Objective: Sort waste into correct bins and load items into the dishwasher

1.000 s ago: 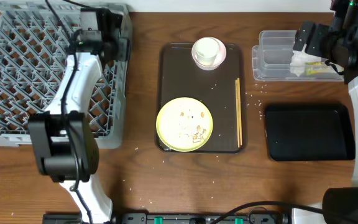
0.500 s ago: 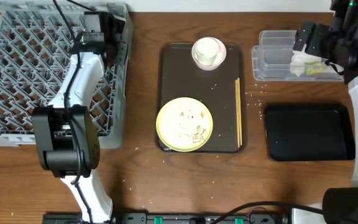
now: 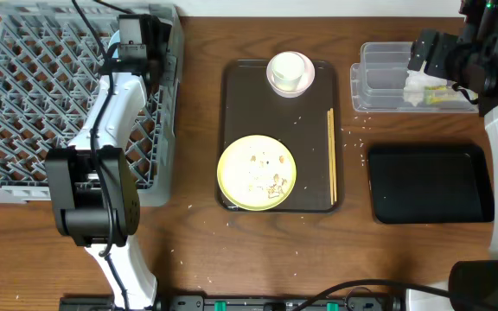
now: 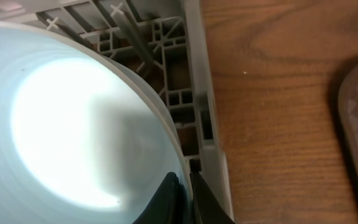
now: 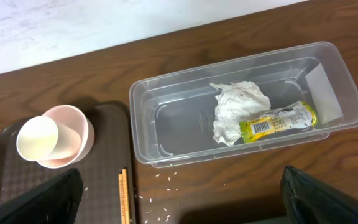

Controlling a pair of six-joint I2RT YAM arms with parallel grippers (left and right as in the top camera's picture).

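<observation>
We open on the dish rack (image 3: 24,104), filling the far left of the table, with the left gripper (image 4: 182,186) over its far right corner. Its jaws are pinched tight. The rim of the light blue bowl (image 4: 61,124) appears to run right in between them, so we call that a grasp on the bowl, which sits inside that corner of the rack. That's one item loaded, or very nearly, by our reckoning.

At the centre of the table, the brown serving tray (image 3: 232,112) carries the rest. The pale yellow plate (image 3: 256,173) is at its near end with rice scraps (image 3: 268,180) on it. The small white cup-like bowl (image 3: 289,72) is at the far end, and the chopsticks (image 3: 332,155) lie along the right edge. None of those is in the rack.

Over on the near right is the black tray (image 3: 426,181), with nothing in it that we can see. Beyond it is the clear tub (image 5: 166,118), and inside, the white tissue (image 5: 238,109) touches the snack wrapper (image 5: 275,119). The dry waste is sorted, we'd say. The right gripper (image 5: 179,180) hangs above the tub, jaws spread wide, holding nothing.

A few grains (image 5: 166,177) lie on the table just beside the tub. As we judge it, the scraps have to come off the plate, then the plate, cup and chopsticks go across.
</observation>
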